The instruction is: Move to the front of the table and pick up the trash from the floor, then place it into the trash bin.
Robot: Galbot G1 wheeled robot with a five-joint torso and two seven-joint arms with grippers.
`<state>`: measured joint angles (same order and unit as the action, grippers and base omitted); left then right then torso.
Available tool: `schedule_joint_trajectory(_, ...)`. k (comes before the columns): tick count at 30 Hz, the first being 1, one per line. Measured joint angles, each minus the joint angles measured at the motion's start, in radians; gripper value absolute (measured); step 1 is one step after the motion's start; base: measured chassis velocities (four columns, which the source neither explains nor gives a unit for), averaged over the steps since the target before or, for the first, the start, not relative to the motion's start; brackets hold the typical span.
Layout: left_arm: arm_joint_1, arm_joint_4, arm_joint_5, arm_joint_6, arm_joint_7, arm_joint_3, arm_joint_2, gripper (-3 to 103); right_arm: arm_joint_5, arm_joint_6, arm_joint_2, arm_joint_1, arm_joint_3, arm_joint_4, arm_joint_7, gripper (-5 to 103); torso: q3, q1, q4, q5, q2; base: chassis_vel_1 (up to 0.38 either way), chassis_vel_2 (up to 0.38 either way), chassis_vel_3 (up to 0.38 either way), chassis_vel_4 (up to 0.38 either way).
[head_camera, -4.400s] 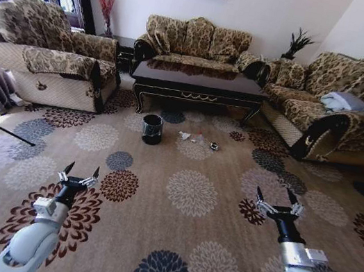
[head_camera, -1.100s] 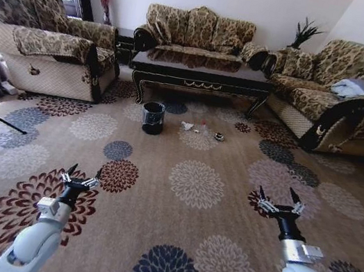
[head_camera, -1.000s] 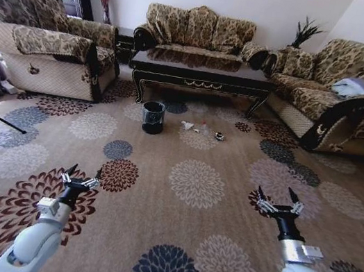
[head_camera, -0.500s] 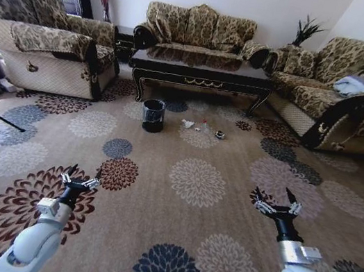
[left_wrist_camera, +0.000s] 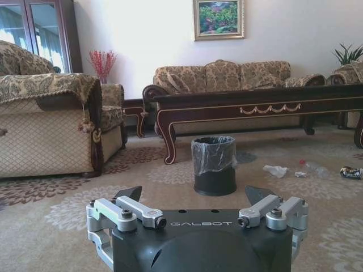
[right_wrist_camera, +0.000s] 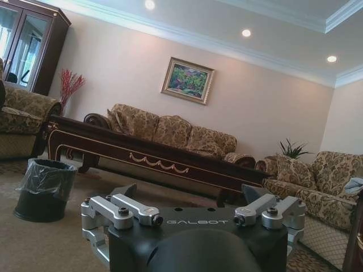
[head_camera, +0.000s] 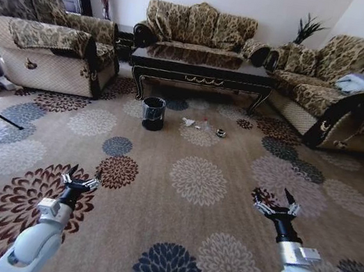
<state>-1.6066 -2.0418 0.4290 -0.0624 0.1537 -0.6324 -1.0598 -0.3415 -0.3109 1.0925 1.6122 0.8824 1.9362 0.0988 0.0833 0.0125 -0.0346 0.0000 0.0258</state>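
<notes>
Ahead on floor (head_camera: 172,233), well apart from robot: trash (head_camera: 188,122) lies in small scatter before table (head_camera: 199,76), white crumpled paper nearest trash bin (head_camera: 153,113), small dark piece at far end of scatter, clear piece between, probably bottle-like. Bin stands just beside scatter, so carry will be short. Left gripper (head_camera: 80,181) and right gripper (head_camera: 275,207) held low and forward, jaws spread, empty; likely travel pose, arms not reaching anything.
</notes>
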Motion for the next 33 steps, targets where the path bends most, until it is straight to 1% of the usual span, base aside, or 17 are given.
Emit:
schedule_joint_trajectory(2, 0.001, 0.0, -0.001, 0.0, 0.0, 0.001, 0.0, 100, 0.0, 0.0, -0.001, 0.0, 0.0, 0.0, 0.003, 100, -0.008, 0.0, 0.0, 0.0, -0.008, 0.0, 0.0, 0.0, 0.0)
schedule_joint_trajectory(3, 0.001, 0.0, -0.001, 0.0, 0.0, 0.001, 0.001, 100, -0.002, -0.002, -0.001, 0.0, -0.001, -0.002, 0.005, 100, -0.017, 0.001, 0.0, 0.0, -0.016, 0.0, 0.0, 0.0, 0.0)
schedule_joint_trajectory(4, 0.001, 0.0, -0.001, 0.0, 0.0, 0.001, 0.001, 100, -0.002, -0.002, -0.001, 0.0, -0.001, -0.002, 0.005, 100, -0.017, 0.001, 0.0, 0.0, -0.016, 0.0, 0.0, 0.0, 0.0)
schedule_joint_trajectory(8, -0.001, 0.0, -0.002, 0.0, 0.001, 0.001, 0.002, 100, -0.003, -0.006, -0.003, -0.002, -0.002, -0.006, 0.007, 100, -0.032, -0.001, 0.0, 0.0001, -0.026, 0.0, 0.0, 0.0, 0.0)
schedule_joint_trajectory(15, 0.003, 0.0, -0.005, 0.003, 0.004, 0.004, 0.003, 100, -0.004, -0.007, -0.006, -0.002, -0.002, -0.006, 0.008, 100, -0.034, -0.003, 0.0, 0.0, -0.026, 0.0, 0.0, 0.0, 0.0)
schedule_joint_trajectory(17, 0.003, 0.0, -0.018, -0.003, 0.005, 0.007, 0.003, 100, -0.013, -0.014, -0.005, -0.001, -0.002, -0.007, 0.017, 100, -0.034, -0.003, 0.0001, 0.0, -0.026, 0.0, 0.0, 0.0, 0.0)
schedule_joint_trajectory(19, 0.002, 0.001, -0.03, -0.026, 0.005, 0.013, 0.0, 100, -0.023, -0.03, -0.003, 0.001, -0.004, -0.013, 0.032, 100, -0.033, -0.003, 0.0, 0.0, -0.026, 0.0, 0.0, 0.0, 0.0)
schedule_joint_trajectory(24, -0.001, 0.001, -0.036, -0.036, 0.006, 0.011, -0.001, 100, -0.036, -0.069, 0.003, -0.004, -0.006, -0.031, 0.064, 100, -0.031, -0.003, 0.0001, 0.0, -0.026, 0.0, 0.0, 0.0, 0.0)
schedule_joint_trajectory(29, -0.003, 0.0, -0.027, -0.038, 0.002, 0.005, -0.001, 100, -0.038, -0.076, 0.006, -0.005, -0.006, -0.036, 0.071, 100, -0.03, -0.003, 0.0, 0.0, -0.026, -0.048, 0.045, 0.04, -0.039)
schedule_joint_trajectory(33, -0.002, 0.003, -0.042, -0.037, 0.001, 0.003, 0.0, 100, -0.037, -0.076, 0.007, -0.006, -0.006, -0.036, 0.072, 100, -0.029, -0.003, 0.0003, 0.0, -0.026, -0.135, 0.129, 0.143, -0.131)
